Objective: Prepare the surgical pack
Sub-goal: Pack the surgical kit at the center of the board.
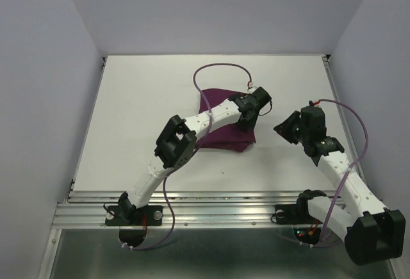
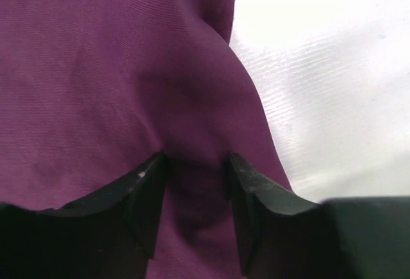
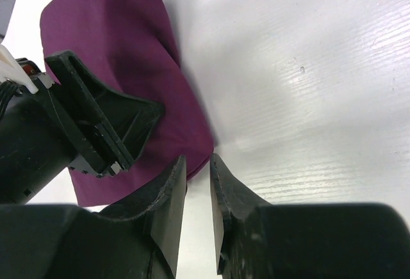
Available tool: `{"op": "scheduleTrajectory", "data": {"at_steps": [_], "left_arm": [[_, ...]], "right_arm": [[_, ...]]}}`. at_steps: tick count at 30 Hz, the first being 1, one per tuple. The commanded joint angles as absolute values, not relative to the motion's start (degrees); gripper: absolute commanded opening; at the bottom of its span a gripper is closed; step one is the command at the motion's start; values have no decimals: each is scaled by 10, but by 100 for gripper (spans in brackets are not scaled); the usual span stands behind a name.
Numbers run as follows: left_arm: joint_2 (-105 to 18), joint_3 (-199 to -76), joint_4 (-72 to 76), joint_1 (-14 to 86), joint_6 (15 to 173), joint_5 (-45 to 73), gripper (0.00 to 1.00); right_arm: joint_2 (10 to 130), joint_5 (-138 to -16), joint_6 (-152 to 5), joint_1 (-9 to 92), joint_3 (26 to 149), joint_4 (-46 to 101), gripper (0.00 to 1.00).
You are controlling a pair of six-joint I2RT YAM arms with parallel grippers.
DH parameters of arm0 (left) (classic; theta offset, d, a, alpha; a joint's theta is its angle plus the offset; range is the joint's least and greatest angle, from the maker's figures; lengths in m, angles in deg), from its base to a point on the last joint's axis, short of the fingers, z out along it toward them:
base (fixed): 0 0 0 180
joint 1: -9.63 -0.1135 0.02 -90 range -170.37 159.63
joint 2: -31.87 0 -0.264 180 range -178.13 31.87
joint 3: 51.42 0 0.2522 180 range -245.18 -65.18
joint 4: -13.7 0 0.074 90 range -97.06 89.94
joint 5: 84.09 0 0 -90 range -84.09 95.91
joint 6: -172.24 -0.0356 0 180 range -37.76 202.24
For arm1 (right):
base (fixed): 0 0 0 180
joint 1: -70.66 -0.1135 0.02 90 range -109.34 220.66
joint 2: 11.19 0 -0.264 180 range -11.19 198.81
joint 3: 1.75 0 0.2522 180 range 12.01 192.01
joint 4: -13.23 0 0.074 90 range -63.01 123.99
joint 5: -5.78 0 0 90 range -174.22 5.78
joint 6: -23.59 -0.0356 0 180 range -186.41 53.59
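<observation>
The surgical pack shows as a dark purple cloth [image 1: 232, 138], folded into a bundle at the middle of the white table. My left gripper [image 1: 247, 119] hangs over the bundle's right part. In the left wrist view its gripper [image 2: 195, 164] is open, its fingers astride a raised fold of the cloth [image 2: 96, 68] and not closed on it. My right gripper [image 1: 282, 129] hovers just right of the bundle. In the right wrist view this gripper [image 3: 197, 164] stands slightly open near the cloth's [image 3: 128, 42] rounded edge, with the tip of the cloth's corner and bare table showing in the narrow gap. The left gripper's fingers [image 3: 106, 122] rest on the cloth there.
The white table [image 1: 147, 100] is boxed in by pale walls at the left, back and right. An aluminium rail [image 1: 211, 210] runs along the near edge by the arm bases. Purple cables [image 1: 221, 68] loop over both arms.
</observation>
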State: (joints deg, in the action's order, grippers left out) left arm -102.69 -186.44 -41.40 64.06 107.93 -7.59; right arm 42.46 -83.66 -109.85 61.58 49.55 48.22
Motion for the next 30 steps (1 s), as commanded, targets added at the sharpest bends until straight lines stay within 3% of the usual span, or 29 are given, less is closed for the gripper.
{"op": "scheduleTrajectory", "data": {"at_steps": [1, 3, 6, 8, 13, 20, 30], "left_arm": [[-1043, -1895, -436, 646, 1072, -102, 47], [-1048, -1896, -435, 646, 1070, -101, 37], [-1052, -1895, -434, 646, 1063, -95, 7], [-1052, -1890, -423, 646, 1054, -83, 0], [-1035, -1871, -401, 644, 1044, -49, 0], [-937, -1810, -353, 626, 1055, -23, 0], [-909, -1822, -354, 617, 1055, 11, 0]], "right_arm": [[422, -825, -1093, 614, 501, 483, 28], [426, -823, -1094, 614, 500, 481, 28], [437, -818, -1096, 614, 500, 474, 28], [449, -802, -1106, 614, 490, 458, 28], [490, -711, -1147, 614, 444, 340, 27], [576, -673, -1204, 608, 411, 209, 26], [725, -690, -1225, 519, 505, 142, 26]]}}
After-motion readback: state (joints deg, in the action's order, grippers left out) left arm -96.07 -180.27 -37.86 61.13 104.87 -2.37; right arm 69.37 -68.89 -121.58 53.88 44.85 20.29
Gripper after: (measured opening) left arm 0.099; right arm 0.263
